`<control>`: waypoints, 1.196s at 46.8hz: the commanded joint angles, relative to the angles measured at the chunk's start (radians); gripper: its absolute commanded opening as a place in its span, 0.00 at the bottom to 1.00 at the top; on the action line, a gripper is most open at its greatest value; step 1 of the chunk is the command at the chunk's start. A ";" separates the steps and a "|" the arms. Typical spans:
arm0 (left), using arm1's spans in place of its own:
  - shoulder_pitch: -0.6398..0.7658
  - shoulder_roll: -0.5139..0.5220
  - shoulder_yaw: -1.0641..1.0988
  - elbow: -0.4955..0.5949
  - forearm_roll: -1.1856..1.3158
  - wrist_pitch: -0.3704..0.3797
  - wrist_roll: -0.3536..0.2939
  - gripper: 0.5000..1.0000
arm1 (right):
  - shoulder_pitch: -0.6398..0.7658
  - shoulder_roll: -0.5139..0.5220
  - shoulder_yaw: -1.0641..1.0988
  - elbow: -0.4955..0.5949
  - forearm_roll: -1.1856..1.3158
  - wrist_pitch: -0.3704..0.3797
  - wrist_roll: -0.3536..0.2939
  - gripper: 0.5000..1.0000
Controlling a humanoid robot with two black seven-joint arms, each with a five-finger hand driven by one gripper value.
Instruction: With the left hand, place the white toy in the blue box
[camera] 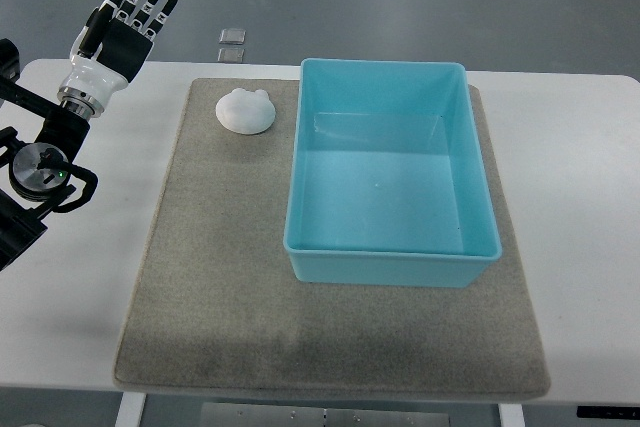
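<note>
White toy [246, 110] on mat beside blue box [385, 265], unlabelled.

So the toy [246, 111] sits on the mat [220, 277], just left of the box [388, 267]. Mat's on the tabletop [580, 197]. Left robot hand [128, 29] hangs over the far-left corner.

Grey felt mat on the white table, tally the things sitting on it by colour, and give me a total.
White: 1, the small rounded white toy.
Blue: 1, the light blue rectangular plastic box, with nothing in it.
Total: 2 on the grey felt mat.
The left hand hangs open off the mat and holds nothing.
</note>
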 commanded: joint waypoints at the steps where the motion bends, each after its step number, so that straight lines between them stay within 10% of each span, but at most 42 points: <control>1: -0.003 -0.002 0.005 0.002 -0.001 0.020 -0.001 0.99 | 0.000 0.000 0.000 0.000 0.000 0.000 0.000 0.87; 12: -0.009 -0.012 0.013 -0.012 0.001 0.152 -0.001 0.99 | 0.000 0.000 0.000 0.000 0.000 0.000 0.000 0.87; 56: -0.077 -0.052 0.014 0.031 0.137 0.159 -0.001 0.98 | 0.000 0.000 0.000 0.000 0.000 0.000 0.000 0.87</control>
